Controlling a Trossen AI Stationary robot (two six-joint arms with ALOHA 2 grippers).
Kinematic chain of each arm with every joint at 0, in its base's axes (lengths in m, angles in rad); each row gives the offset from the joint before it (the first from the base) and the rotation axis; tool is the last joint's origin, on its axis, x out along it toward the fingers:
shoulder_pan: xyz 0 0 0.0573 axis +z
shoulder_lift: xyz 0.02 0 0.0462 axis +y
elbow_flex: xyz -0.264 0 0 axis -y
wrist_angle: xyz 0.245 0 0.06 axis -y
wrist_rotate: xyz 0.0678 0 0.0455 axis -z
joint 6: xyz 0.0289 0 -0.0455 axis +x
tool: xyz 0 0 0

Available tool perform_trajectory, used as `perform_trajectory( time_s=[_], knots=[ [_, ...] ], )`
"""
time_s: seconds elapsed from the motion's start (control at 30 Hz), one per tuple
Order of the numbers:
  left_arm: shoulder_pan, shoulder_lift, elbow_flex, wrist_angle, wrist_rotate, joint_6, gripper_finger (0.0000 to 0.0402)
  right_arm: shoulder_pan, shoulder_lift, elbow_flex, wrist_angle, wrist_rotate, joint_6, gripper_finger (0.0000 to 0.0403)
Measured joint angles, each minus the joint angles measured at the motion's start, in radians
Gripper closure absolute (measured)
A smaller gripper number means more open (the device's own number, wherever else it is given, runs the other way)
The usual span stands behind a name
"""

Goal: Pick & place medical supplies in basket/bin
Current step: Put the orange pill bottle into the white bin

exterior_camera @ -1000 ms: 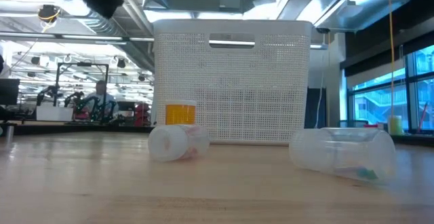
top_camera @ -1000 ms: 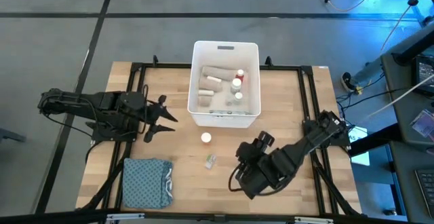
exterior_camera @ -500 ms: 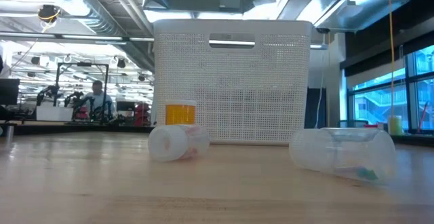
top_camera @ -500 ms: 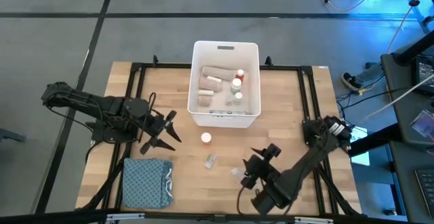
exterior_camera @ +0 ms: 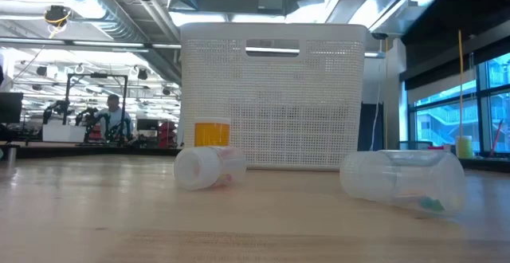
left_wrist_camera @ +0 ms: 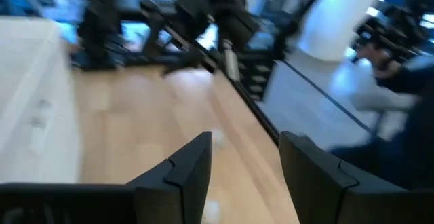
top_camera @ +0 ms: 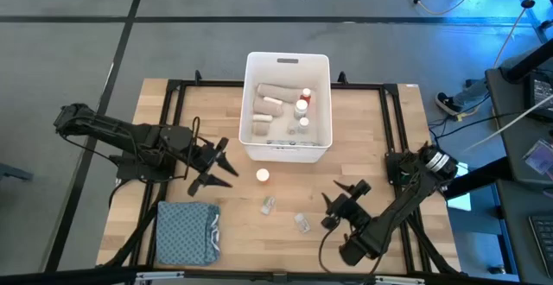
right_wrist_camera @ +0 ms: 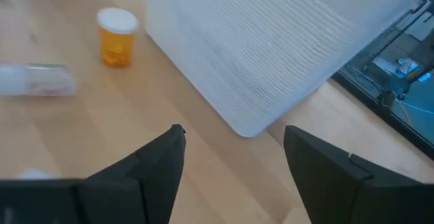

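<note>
The tall white rectangular plastic tub (top_camera: 288,105) stood at upper centre of the high view, its far short side reaching past the far edge of the wooden table (top_camera: 380,164). Inside lay beige bandage rolls (top_camera: 267,104) and white-capped pill bottles (top_camera: 302,102). Three items remained on the table below the tub: an orange pill bottle with a white cap (top_camera: 262,175) just off the tub's near wall, a small clear vial (top_camera: 269,205) lower centre, and a second clear vial (top_camera: 301,223) to its lower right, all apart from one another. A folded blue-grey dotted cloth (top_camera: 187,231) lay at lower left, near the table's front edge.

The left gripper (top_camera: 223,169) hovered left of the tub's near corner, jaws spread and empty, apart from tub and bottle. The right gripper (top_camera: 345,204) hovered at lower right of centre, jaws spread and empty, near the second vial but not touching it.

Bare wood lay open between the two grippers around the three loose items, and along the right side of the tub. In the low view, the orange bottle (exterior_camera: 212,133) stood upright close to the tub's perforated wall (exterior_camera: 273,96), with both vials lying on their sides nearer the camera.
</note>
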Motion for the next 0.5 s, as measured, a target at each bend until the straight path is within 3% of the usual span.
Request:
perform_trajectory(
  time_s=[0.27, 0.4, 0.5],
  knots=[
    [0.000, 0.111, 0.000, 0.146, -0.151, 0.008, 0.0223, 0.044, -0.238, -0.320, 0.248, 0.094, -0.078, 0.0153],
    [0.000, 0.196, 0.000, 0.232, -0.152, 0.011, 0.0181, 0.065, -0.389, -0.507, 0.533, 0.089, -0.195, 0.0153],
    [0.000, 0.266, 0.000, 0.304, -0.153, 0.011, 0.0137, 0.075, -0.482, -0.611, 0.842, 0.053, -0.406, 0.0153]
  ],
)
